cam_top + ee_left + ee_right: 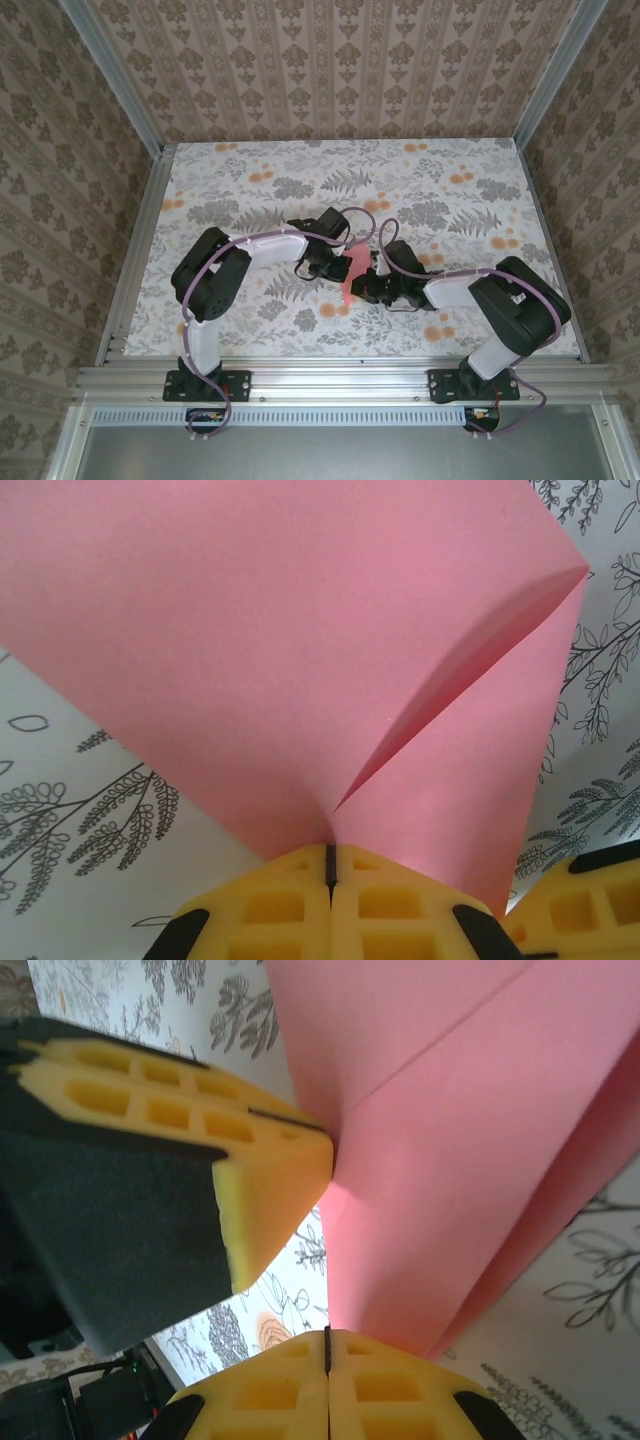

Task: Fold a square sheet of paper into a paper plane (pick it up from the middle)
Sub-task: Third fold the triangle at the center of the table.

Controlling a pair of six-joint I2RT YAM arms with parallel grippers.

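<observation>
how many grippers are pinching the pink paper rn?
2. The left gripper is shut on the pink paper where a crease ends. The right gripper is shut on another spot of the paper close by, mid-table.

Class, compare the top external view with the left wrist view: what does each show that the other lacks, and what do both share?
Top external: both arms' bases, the wallpapered walls and metal frame. Left wrist: a diagonal crease in the pink paper, rising from the yellow pads. Shared: that paper pinched in the shut left claw over the floral table.
</observation>
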